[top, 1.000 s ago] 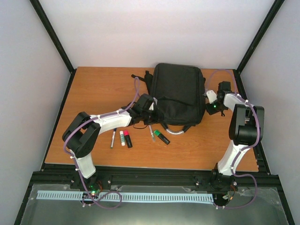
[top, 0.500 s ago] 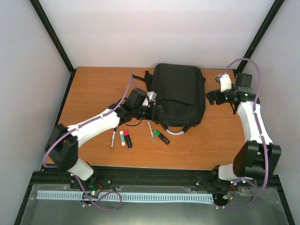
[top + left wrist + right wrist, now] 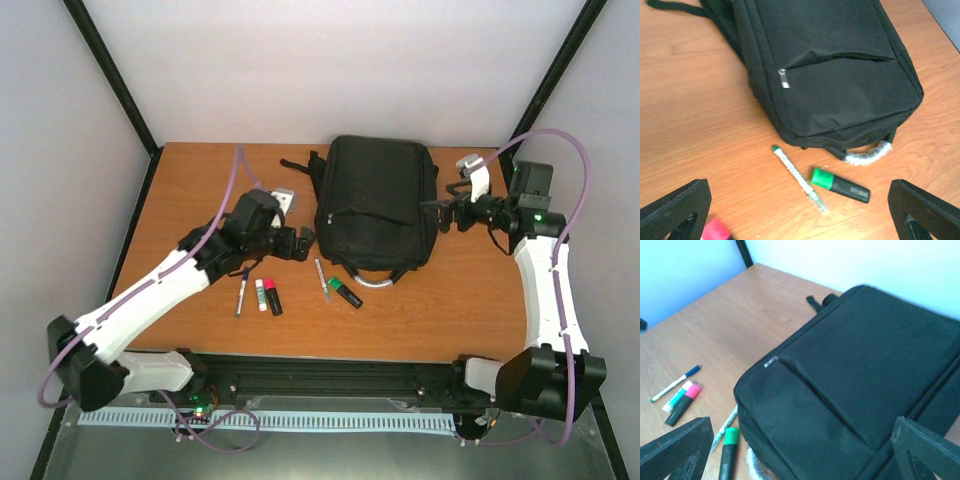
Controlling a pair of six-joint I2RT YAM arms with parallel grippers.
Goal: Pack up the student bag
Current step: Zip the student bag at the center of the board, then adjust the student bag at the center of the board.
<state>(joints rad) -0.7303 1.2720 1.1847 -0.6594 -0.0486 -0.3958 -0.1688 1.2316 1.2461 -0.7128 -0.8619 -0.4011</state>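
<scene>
Jaws on both sides stand wide and empty, we note, the left gripper (image 3: pixel 303 243) and right gripper (image 3: pixel 441 213) flanking the student bag (image 3: pixel 378 205), which lies flat on the table (image 3: pixel 200 180), long axis running near to far, the right gripper apparently closer.

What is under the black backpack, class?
The backpack lies flat on the table. A silver handle loop pokes out beneath its near edge and black straps at its far left corner. Anything else underneath is covered.

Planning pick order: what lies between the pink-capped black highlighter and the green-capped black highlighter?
A thin white pen with a green tip lies between the pink-capped black highlighter and the green-capped black highlighter; the top external view shows it.
</scene>
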